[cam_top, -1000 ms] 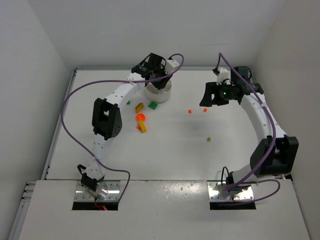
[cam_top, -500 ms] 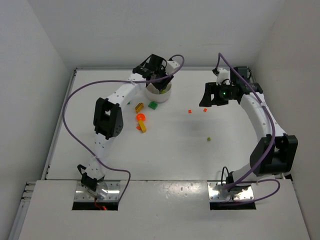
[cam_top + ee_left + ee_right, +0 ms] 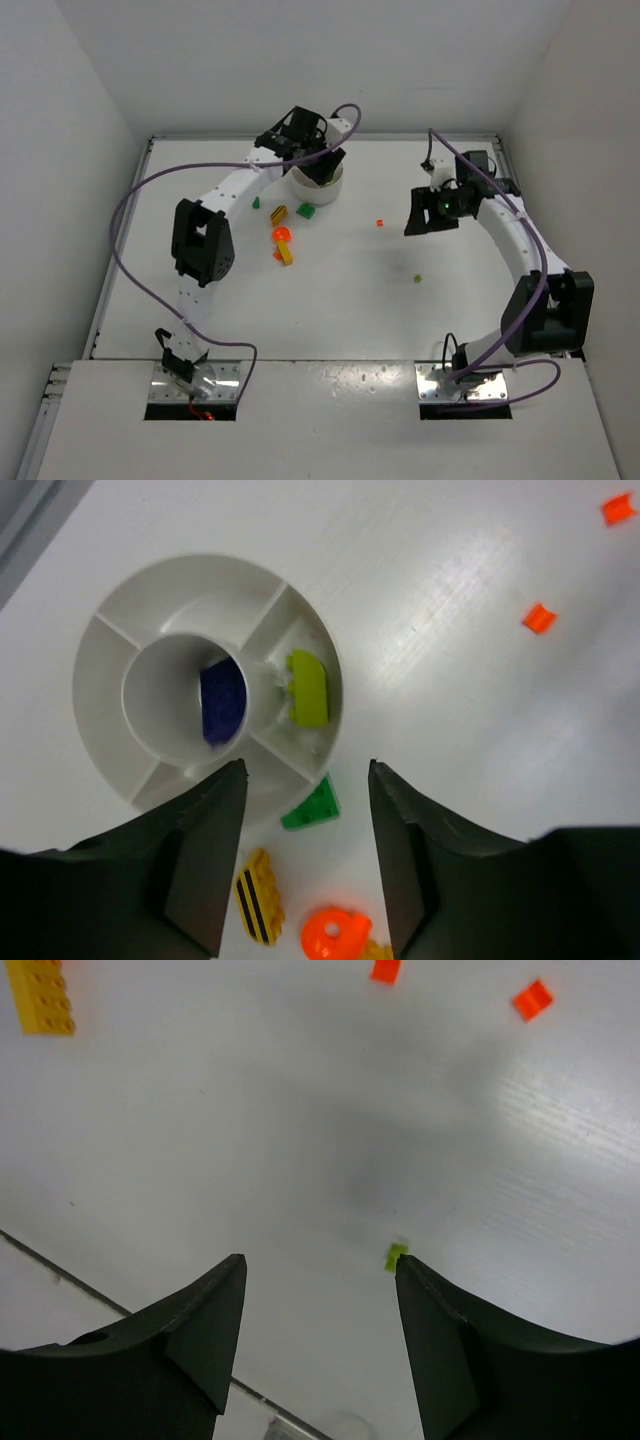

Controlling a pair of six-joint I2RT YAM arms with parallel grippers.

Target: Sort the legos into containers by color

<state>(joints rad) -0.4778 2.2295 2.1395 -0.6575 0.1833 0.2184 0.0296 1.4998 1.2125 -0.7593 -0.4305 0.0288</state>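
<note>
The white dish (image 3: 100, 670) with its containers lies under my left gripper (image 3: 306, 770), which hangs open and empty above its near rim. A purple lego (image 3: 222, 702) rests in the centre well and a lime one (image 3: 308, 687) in a wedge beside it. Outside the dish lie a green brick (image 3: 312, 807), a yellow striped brick (image 3: 258, 910) and an orange round piece (image 3: 335, 933). My right gripper (image 3: 320, 1260) is open above the table, with a tiny lime bit (image 3: 396, 1256) by its right fingertip. Two orange-red bits (image 3: 532, 998) lie farther off.
From above, the dish (image 3: 328, 190) sits at the back centre, half hidden by my left gripper (image 3: 308, 158). A small green bit (image 3: 256, 203) and a yellow brick (image 3: 286, 257) lie left of centre. My right gripper (image 3: 430, 212) hovers at the right. White walls enclose the table.
The left arm's elbow has swung left while its gripper stays over the dish. The right gripper has come nearer and now covers one orange-red bit.
</note>
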